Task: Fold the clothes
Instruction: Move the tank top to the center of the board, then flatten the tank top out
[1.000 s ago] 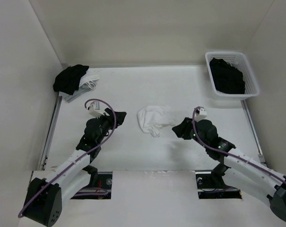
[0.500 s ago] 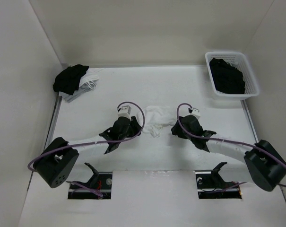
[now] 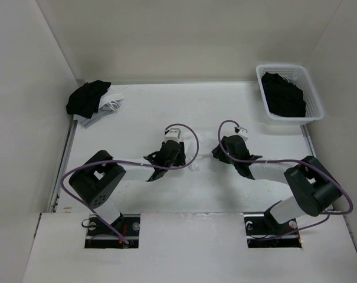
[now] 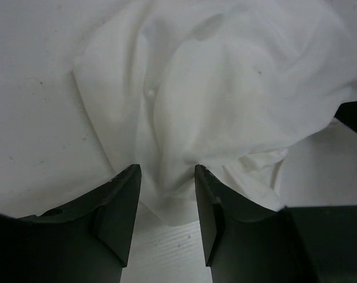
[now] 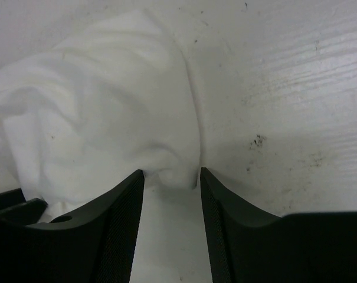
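The clothes, a crumpled white camisole top (image 3: 197, 147), lie mid-table between my two grippers. My left gripper (image 3: 176, 151) is at its left edge, low on the table. In the left wrist view its jaws stand apart, and a fold of the top (image 4: 225, 100) reaches in between the fingertips (image 4: 131, 177) of the left gripper (image 4: 166, 171). My right gripper (image 3: 223, 151) is at the top's right edge. In the right wrist view a small bump of the fabric (image 5: 107, 112) sits between the spread tips of the right gripper (image 5: 170, 174). The fabric looks loose in both views.
A white basket (image 3: 262, 75) holding black garments (image 3: 283, 94) stands at the back right. A black bundle (image 3: 87, 97) with a white-grey strappy piece (image 3: 111, 104) lies at the back left. Pale walls enclose the table on three sides.
Both arms have lowered, the left one also reaching inward, and the grippers now flank the top's left and right edges. The left gripper's jaws have narrowed a little.
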Robot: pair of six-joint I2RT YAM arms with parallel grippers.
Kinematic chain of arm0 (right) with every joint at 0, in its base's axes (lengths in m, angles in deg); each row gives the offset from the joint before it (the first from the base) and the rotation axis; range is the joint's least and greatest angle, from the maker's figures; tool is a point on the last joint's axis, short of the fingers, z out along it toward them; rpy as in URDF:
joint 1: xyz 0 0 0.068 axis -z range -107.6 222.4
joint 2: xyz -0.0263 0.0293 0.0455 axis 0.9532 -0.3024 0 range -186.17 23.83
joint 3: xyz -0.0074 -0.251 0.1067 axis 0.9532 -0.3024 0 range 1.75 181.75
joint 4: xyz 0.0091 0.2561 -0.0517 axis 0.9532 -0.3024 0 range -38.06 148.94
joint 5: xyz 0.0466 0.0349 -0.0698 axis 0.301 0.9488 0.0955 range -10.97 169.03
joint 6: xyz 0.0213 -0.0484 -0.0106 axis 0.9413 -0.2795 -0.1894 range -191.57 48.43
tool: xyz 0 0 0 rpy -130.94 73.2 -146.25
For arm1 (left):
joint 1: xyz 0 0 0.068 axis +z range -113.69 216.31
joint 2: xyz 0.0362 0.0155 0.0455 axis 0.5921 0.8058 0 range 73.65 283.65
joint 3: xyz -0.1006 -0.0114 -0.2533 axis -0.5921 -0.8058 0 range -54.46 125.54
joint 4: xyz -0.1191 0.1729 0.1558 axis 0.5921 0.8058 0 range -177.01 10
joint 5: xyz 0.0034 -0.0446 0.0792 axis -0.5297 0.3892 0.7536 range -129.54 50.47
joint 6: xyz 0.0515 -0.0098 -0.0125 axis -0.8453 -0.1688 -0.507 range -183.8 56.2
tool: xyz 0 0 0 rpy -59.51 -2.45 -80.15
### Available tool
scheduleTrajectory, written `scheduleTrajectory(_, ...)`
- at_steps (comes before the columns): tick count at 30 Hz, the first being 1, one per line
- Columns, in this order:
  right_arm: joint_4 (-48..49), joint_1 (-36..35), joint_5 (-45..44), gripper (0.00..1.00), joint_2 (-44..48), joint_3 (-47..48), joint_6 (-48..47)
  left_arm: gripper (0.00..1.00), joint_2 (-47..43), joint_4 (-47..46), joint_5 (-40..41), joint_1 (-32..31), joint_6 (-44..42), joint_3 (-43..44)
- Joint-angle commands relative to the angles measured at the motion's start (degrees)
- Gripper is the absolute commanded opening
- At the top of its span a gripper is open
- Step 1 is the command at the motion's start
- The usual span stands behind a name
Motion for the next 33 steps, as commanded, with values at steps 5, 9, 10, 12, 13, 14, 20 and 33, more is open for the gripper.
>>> scheduleTrajectory(5,3.90,2.56,3.47,0.35,-3.62,4.54,0.41,0.27,1.62,-2.49,0.82,0.19,-1.29,4.24)
scheduleTrajectory(9,4.51,2.30,2.43,0.13,-1.35,4.28,0.15,0.09,-0.57,-2.14,0.56,0.80,0.64,4.07)
scheduleTrajectory(10,4.43,2.30,1.29,0.12,0.93,3.67,-0.20,0.07,-1.71,-2.14,0.39,0.98,0.82,3.89)
scheduleTrajectory(12,3.64,1.34,-0.04,0.11,5.85,2.79,-1.69,0.03,-4.26,-2.49,0.21,0.98,0.91,3.46)
scheduleTrajectory(13,2.94,0.55,-0.47,0.11,8.13,2.52,-2.31,0.02,-5.58,-2.40,0.21,0.89,0.91,3.37)
scheduleTrajectory(14,1.19,-0.33,-0.91,0.11,11.38,2.35,-3.19,0.01,-7.42,-2.40,0.21,0.72,0.91,3.19)
scheduleTrajectory(20,-13.47,-5.42,-5.57,0.11,30.18,4.01,-7.06,0.02,-21.73,2.24,0.03,0.19,0.65,1.78)
scheduleTrajectory(33,-40.40,-32.05,-11.81,0.11,48.59,25.28,-8.99,0.04,-61.48,32.21,0.39,-0.43,2.23,6.00)
